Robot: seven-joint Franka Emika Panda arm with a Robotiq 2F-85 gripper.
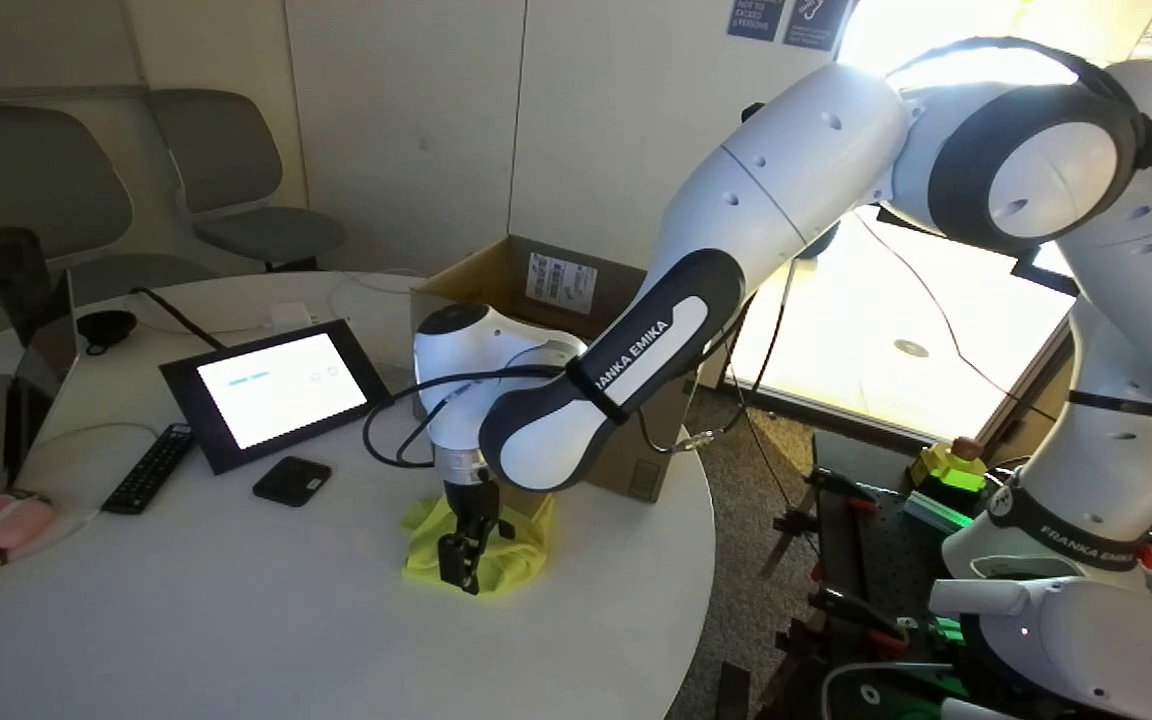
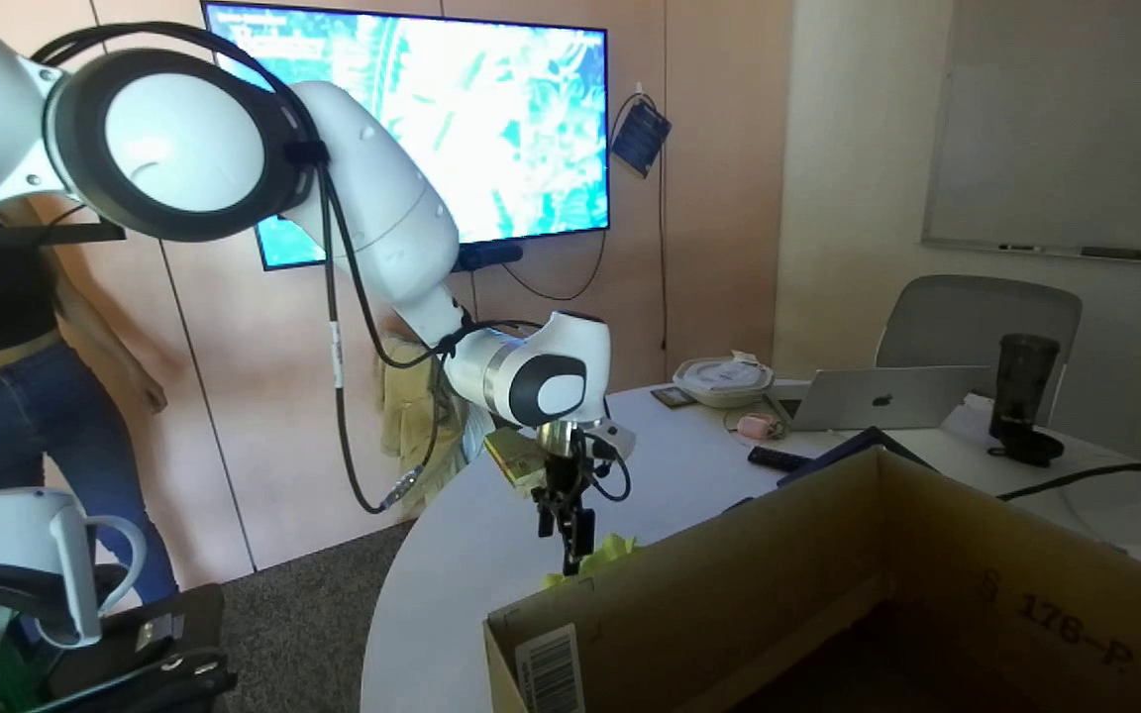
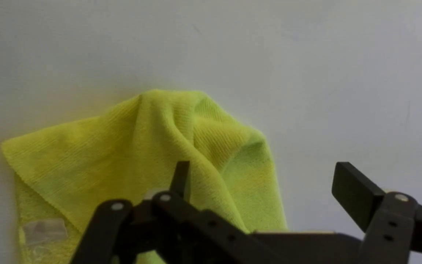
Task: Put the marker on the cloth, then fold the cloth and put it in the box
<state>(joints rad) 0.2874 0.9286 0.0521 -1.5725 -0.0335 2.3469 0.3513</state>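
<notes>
The yellow-green cloth (image 1: 528,545) lies crumpled and partly folded over on the white table, beside the box. It also shows in the wrist view (image 3: 115,157), with a clear tape-like patch at lower left, and partly behind the box rim in an exterior view (image 2: 615,551). My gripper (image 3: 266,183) is open and empty. One finger is over the cloth, the other over bare table to the right. In both exterior views the gripper (image 1: 466,570) (image 2: 570,545) points down low at the cloth; contact cannot be told. The cardboard box (image 1: 516,272) (image 2: 749,584) stands open. The marker is hidden or out of view.
A black-framed tablet (image 1: 281,390), a small black block (image 1: 292,481), a black remote (image 1: 148,468) and a pink case (image 1: 6,522) lie on the table. A laptop (image 2: 887,398) and a dark cup (image 2: 1024,386) stand farther off. The box wall rises close beside the arm.
</notes>
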